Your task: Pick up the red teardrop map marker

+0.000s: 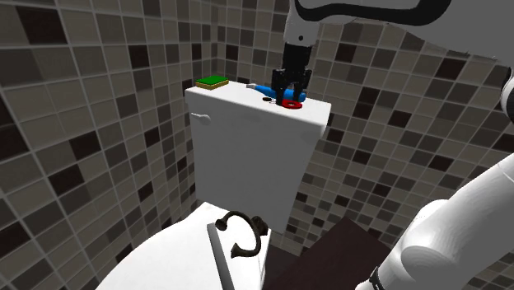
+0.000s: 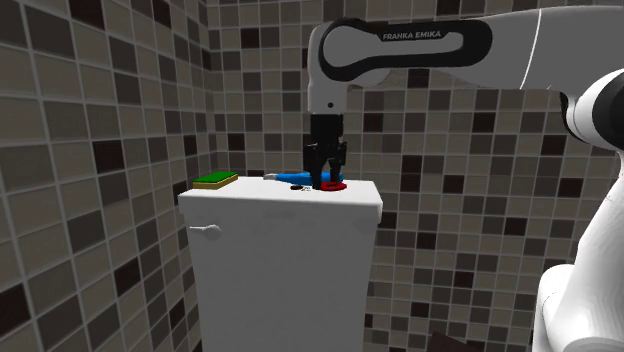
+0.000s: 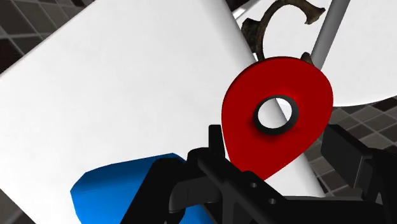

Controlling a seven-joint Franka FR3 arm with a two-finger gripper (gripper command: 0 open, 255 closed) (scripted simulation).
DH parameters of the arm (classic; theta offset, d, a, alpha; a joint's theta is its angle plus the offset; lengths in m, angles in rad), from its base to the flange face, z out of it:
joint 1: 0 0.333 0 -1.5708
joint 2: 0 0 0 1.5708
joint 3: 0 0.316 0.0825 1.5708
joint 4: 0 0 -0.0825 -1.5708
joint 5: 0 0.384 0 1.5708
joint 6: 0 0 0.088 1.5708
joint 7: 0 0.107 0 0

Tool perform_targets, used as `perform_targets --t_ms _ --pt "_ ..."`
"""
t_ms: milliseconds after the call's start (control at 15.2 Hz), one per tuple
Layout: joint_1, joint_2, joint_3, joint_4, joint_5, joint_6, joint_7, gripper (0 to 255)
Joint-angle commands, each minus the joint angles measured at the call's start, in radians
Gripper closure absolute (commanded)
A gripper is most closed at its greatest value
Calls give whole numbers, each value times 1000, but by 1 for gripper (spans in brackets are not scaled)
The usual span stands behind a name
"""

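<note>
The red teardrop map marker (image 3: 254, 95), with a black-rimmed hole, lies flat at the front corner of the white toilet tank lid (image 1: 235, 103). My gripper (image 3: 273, 130) points straight down on it and both black fingers clasp its narrow end. In the shoulder view the marker (image 1: 293, 105) sits right under the gripper (image 1: 290, 97). The second exterior view shows the marker (image 2: 334, 186) at the gripper (image 2: 325, 183) tips, level with the lid (image 2: 260, 200). I cannot tell whether the marker still touches the lid.
A blue object (image 1: 264, 89) lies just behind the marker, close to one finger. A green-topped pad (image 1: 212, 81) rests on the lid's far corner, and a small black ring (image 1: 266, 100) lies near the marker. Tiled walls close in. The toilet seat (image 1: 165, 255) with a dark curved piece (image 1: 239, 235) is below.
</note>
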Motion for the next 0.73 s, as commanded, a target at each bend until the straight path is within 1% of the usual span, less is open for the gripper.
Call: perform_targets --t_ms 0,528,660 --pt "0 12 0 42 -1 -30 0 255" --pt "-1 63 1 210 -3 -148 1 255" --pt "0 64 1 214 -3 -150 1 255"
